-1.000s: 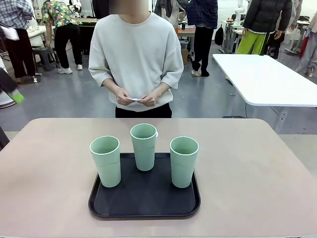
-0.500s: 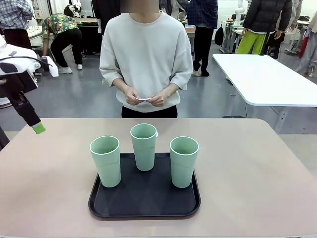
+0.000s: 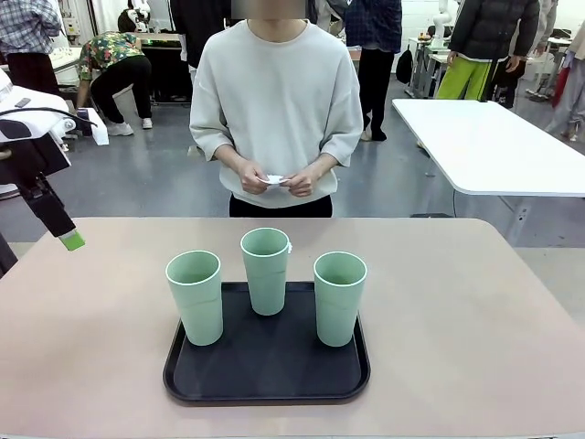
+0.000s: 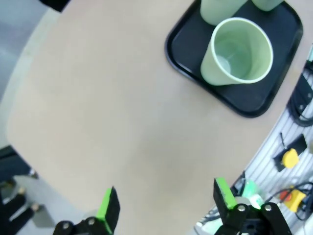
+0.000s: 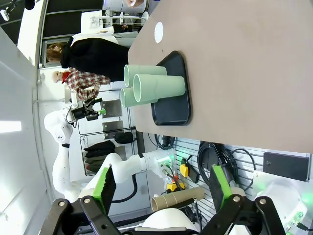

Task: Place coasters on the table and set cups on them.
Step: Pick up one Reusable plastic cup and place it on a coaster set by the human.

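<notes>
Spreading behind everything is a workshop room with a grey, lightly glossy floor (image 3: pixel 137 183), where other people stand among benches well beyond the work area. Nearest the camera lies the table (image 3: pixel 475 311), a broad slab with a smooth, matte beige-tan top and rounded corners. Off to the right, apart from it, stands a white-topped table (image 3: pixel 494 146) with a flat, brighter surface.

A person in a pale, soft-looking sweatshirt (image 3: pixel 274 101) stands at the far edge, both hands (image 3: pixel 300 183) held together at waist height. On the near middle of the tan top sits a black tray (image 3: pixel 265 375), a shallow rounded rectangle with a raised lip and a dull sheen. Three cups stand upright on it, apart from one another: one at the left (image 3: pixel 195 297), one farther back in the middle (image 3: pixel 266 271), one at the right (image 3: pixel 339 298). All are tall, tapered, handleless and plain mint-green plastic.

The left gripper (image 3: pixel 71 240) hangs above the table's far left corner; its wrist view shows the jaws (image 4: pixel 165 201) spread wide over bare tabletop, nothing between the green pads. The right gripper (image 5: pixel 161 186) also stands wide and empty, well away from the tray.

Smallest are the coasters (image 3: pixel 274 179), thin white paper, one pinched between the person's fingertips, above the table's far edge, and one lying on the table behind the middle cup.
</notes>
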Tool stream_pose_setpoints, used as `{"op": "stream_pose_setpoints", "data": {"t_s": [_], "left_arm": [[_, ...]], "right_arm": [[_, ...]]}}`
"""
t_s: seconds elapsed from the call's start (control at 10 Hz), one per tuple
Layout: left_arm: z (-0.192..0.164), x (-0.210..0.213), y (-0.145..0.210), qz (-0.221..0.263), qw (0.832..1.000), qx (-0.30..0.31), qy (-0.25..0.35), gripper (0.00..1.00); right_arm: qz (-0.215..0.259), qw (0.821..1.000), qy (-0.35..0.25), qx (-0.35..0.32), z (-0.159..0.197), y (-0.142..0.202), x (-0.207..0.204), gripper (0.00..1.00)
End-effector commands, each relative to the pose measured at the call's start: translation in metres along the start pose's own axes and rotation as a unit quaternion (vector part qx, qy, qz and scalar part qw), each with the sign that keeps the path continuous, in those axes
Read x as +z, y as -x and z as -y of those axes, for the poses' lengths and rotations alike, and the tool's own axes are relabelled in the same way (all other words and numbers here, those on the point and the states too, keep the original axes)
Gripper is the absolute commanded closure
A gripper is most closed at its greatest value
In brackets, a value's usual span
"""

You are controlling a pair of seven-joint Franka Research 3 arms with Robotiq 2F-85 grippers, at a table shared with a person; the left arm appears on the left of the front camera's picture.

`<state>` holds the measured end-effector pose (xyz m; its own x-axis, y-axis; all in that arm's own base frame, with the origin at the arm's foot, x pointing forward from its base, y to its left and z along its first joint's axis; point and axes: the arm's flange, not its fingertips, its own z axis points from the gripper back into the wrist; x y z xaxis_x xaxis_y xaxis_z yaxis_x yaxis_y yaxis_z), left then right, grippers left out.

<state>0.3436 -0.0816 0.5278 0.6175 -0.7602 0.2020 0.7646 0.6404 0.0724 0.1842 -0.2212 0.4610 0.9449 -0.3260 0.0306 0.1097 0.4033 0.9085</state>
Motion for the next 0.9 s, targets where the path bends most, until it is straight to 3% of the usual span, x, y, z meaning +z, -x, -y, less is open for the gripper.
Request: {"op": "stream_pose_setpoints", "data": {"t_s": [0.0, 0.2, 0.3, 0.4, 0.5, 0.7, 0.8], "left_arm": [[-0.001, 0.001, -0.001, -0.005, 1.0, 0.002, -0.007, 0.0], [0.0, 0.0, 0.0, 0.0, 1.0, 0.0, 0.0, 0.0], [-0.008, -0.017, -0.005, 0.018, 0.987, -0.142, 0.071, 0.0], [-0.012, -0.03, 0.001, 0.07, 0.957, -0.258, 0.109, 0.0], [-0.019, -0.04, 0.008, 0.126, 0.926, -0.327, 0.14, 0.0], [-0.023, -0.065, 0.028, 0.213, 0.878, -0.396, 0.163, 0.0], [-0.029, -0.072, 0.035, 0.256, 0.864, -0.404, 0.159, 0.0]], "right_arm": [[0.003, 1.0, -0.01, 0.006, 0.0, 0.0, 0.0, 0.0], [0.003, 1.0, -0.01, 0.006, 0.0, 0.0, 0.0, 0.0], [0.003, 1.0, -0.01, 0.006, 0.0, 0.0, 0.0, 0.0], [0.003, 1.0, -0.01, 0.006, 0.0, 0.0, 0.0, 0.0], [0.003, 1.0, -0.01, 0.006, 0.0, 0.0, 0.0, 0.0], [0.003, 1.0, -0.01, 0.006, 0.0, 0.0, 0.0, 0.0], [0.003, 1.0, -0.01, 0.006, 0.0, 0.0, 0.0, 0.0]]}}
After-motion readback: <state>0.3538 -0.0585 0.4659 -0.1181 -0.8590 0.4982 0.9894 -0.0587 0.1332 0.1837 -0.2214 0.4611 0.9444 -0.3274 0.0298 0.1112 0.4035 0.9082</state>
